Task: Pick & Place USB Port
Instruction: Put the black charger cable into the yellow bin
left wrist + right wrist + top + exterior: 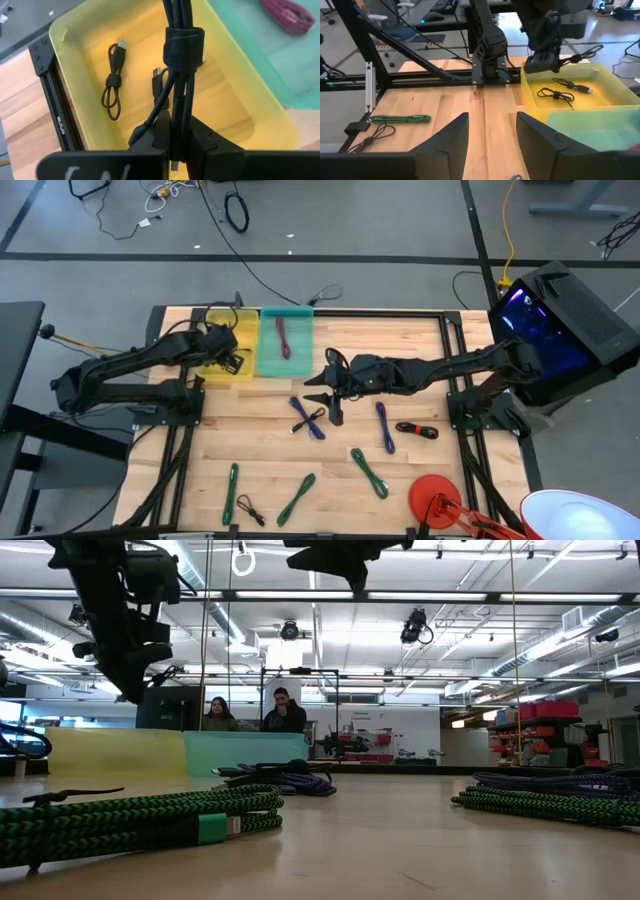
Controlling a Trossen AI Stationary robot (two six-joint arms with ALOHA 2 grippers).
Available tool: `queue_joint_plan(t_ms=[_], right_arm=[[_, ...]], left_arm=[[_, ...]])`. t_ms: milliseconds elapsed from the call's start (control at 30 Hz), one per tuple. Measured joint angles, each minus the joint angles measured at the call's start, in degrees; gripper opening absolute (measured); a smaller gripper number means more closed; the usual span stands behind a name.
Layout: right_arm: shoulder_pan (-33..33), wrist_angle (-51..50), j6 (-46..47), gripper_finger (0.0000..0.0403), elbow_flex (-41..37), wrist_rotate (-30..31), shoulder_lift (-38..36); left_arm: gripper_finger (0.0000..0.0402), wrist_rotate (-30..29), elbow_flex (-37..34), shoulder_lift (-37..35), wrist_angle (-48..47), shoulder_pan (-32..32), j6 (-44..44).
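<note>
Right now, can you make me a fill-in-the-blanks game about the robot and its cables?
1. The left gripper holds a bundled black cable above the ____ bin.
2. One small black cable already lies ____ that bin.
3. The dark red cable lies in the ____ bin.
4. The right gripper hangs over the table with its fingers ____.

Missing words: yellow; inside; green; open

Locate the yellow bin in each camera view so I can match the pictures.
High view: yellow bin at the table's far left, under the left gripper.
Low view: its pale yellow wall at left, on the far side.
Left wrist view: fills the frame, a black cable inside.
Right wrist view: at right.
Shared landmark: the adjoining teal bin.
</note>
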Motion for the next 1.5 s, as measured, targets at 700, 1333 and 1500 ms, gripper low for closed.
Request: queue_joint_plan(t_ms=[700, 1333, 1500], right_arm=[[0.99, -2.45, 2.31, 0.0165, 0.0, 1.4, 0.21], [-0.67, -13.18, 2.73, 0.0165, 0.02, 0.98, 12.78], [-0.65, -14.17, -1.81, 0.0165, 0.02, 2.81, 15.78]], left_arm=[[0.0236, 14.36, -2.03, 2.71, 7.73, 7.33, 9.74], [0.0232, 33.02, -2.03, 2.7, 23.14, -18.36, 12.58], [0.0232, 27.25, -2.04, 2.71, 24.85, -24.66, 11.29]])
